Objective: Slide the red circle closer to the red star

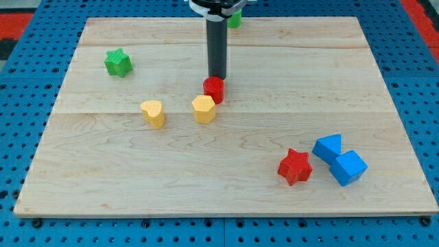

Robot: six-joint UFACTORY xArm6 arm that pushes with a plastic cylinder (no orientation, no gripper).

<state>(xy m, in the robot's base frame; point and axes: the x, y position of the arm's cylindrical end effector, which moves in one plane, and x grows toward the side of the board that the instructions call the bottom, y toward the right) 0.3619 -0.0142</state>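
Note:
The red circle (214,89) lies near the middle of the wooden board (226,185). My tip (217,76) stands just above it in the view, touching or nearly touching its top edge. The red star (295,167) lies toward the view's bottom right, well apart from the circle. A yellow hexagon-like block (204,109) sits right beside the red circle, at its lower left.
A yellow heart (153,113) lies left of the hexagon. A green star (118,63) is at the upper left. Two blue blocks (328,147) (348,167) sit just right of the red star. A green block (234,19) is partly hidden behind the arm at the top.

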